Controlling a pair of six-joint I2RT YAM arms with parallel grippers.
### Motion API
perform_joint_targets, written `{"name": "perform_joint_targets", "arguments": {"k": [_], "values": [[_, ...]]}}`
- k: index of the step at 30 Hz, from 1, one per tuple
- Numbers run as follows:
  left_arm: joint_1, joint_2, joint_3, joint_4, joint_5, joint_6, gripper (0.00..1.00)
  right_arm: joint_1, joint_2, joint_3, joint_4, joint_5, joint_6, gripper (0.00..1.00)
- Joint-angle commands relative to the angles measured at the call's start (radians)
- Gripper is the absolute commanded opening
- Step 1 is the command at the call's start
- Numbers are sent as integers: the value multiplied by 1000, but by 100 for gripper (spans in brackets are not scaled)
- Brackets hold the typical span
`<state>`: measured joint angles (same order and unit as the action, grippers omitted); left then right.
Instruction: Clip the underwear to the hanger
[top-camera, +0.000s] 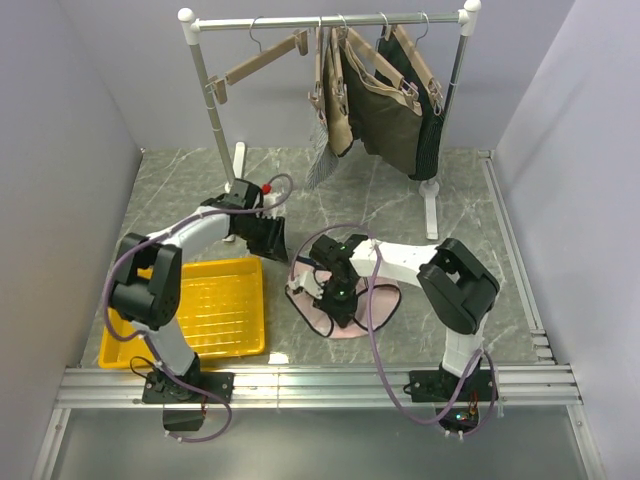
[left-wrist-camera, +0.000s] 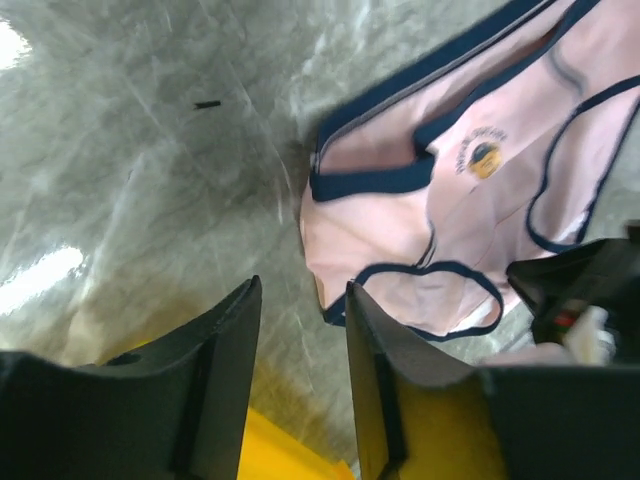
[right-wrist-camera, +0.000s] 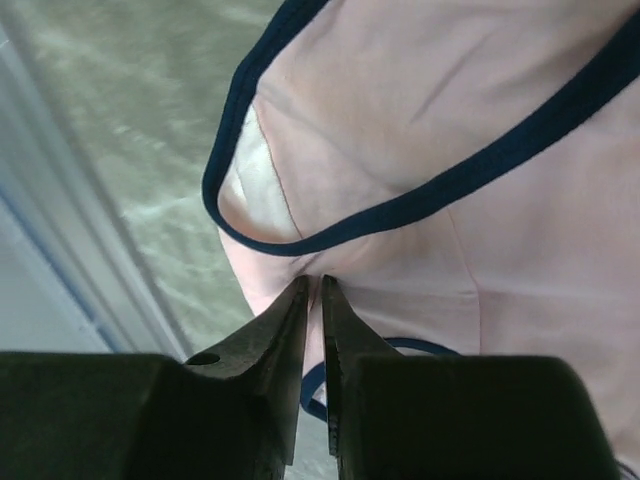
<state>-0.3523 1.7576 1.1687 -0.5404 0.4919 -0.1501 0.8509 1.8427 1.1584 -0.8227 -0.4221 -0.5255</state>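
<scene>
The pale pink underwear (top-camera: 352, 312) with navy edging lies crumpled on the marble table in front of the right arm. My right gripper (top-camera: 335, 298) presses down on it; in the right wrist view its jaws (right-wrist-camera: 313, 285) are pinched on a fold of the pink underwear (right-wrist-camera: 420, 130) just below a leg-hole edge. My left gripper (top-camera: 275, 243) hovers to the left of the garment. It (left-wrist-camera: 300, 300) is open with only bare table and the edge of a yellow tray showing between its fingers, and the underwear (left-wrist-camera: 400, 220) lies just beyond the tips. The empty tan hanger (top-camera: 262, 62) hangs tilted at the left of the rail.
A yellow tray (top-camera: 225, 310) sits at the near left beside the left arm. The clothes rack (top-camera: 330, 20) at the back carries other hangers with dark olive garments (top-camera: 385, 115) and a grey mesh piece (top-camera: 320, 160). Its feet (top-camera: 432, 190) stand on the table. Grey walls close in on both sides.
</scene>
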Motion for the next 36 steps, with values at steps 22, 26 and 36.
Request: {"name": "perform_joint_targets", "arguments": {"k": [22,26,36], "values": [[73,-594,296,206,-190,158,81,-154,-379,218,37,-96,202,60],[113,-459,556,235,-202,115,80,-234,-427,213,68,-104,249,60],[124,-68,1033,168,-302,342,79,-312,-531,149,109,-101,285,61]]}}
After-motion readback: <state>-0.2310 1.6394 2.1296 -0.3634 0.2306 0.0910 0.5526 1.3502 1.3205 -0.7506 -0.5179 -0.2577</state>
